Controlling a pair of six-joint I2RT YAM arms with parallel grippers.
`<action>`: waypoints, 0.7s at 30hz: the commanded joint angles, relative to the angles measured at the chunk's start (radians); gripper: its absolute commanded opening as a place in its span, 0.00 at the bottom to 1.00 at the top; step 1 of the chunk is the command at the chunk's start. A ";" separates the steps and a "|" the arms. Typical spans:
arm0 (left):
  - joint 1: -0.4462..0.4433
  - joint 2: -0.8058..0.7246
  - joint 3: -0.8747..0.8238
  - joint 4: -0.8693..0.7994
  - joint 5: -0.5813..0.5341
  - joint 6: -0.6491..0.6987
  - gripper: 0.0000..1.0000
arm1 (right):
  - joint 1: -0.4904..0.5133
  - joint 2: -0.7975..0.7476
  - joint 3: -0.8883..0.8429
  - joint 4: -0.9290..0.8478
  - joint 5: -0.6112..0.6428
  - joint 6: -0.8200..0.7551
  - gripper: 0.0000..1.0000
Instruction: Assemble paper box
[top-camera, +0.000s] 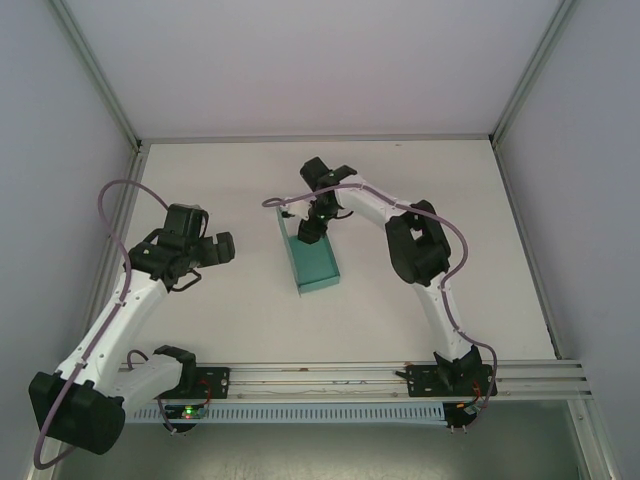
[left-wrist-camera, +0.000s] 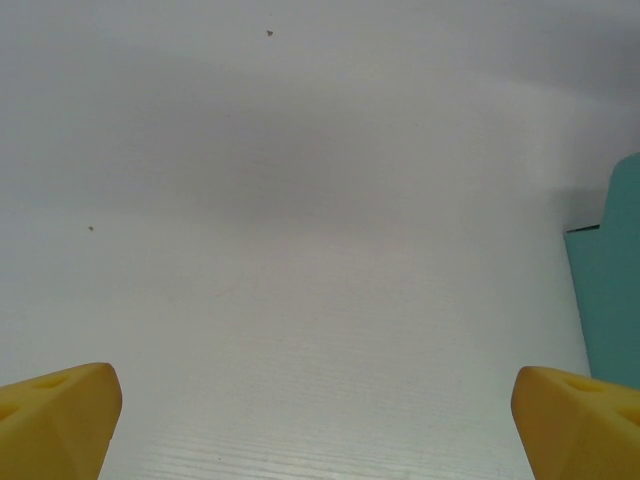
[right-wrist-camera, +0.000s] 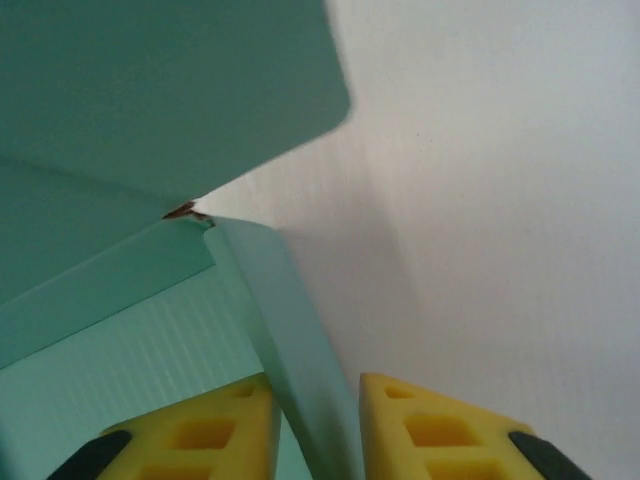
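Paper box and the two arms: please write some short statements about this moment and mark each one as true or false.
1. The paper box lies on the table between the two arms. True.
2. The jaws of the right arm hold nothing. False: they are closed on a thin teal wall of the box.
3. The jaws of the left arm stand wide open. True.
4. The left arm touches the box. False: it is apart from the box, on the box's left side.
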 joint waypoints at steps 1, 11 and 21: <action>0.011 0.001 0.016 -0.029 -0.006 -0.015 1.00 | 0.007 -0.083 -0.137 0.173 0.041 0.199 0.22; 0.011 -0.021 0.044 0.026 -0.026 -0.062 1.00 | 0.079 -0.418 -0.608 0.371 0.582 1.024 0.08; 0.010 0.057 0.056 0.177 0.302 0.002 1.00 | 0.254 -0.559 -0.848 0.372 0.797 1.527 0.14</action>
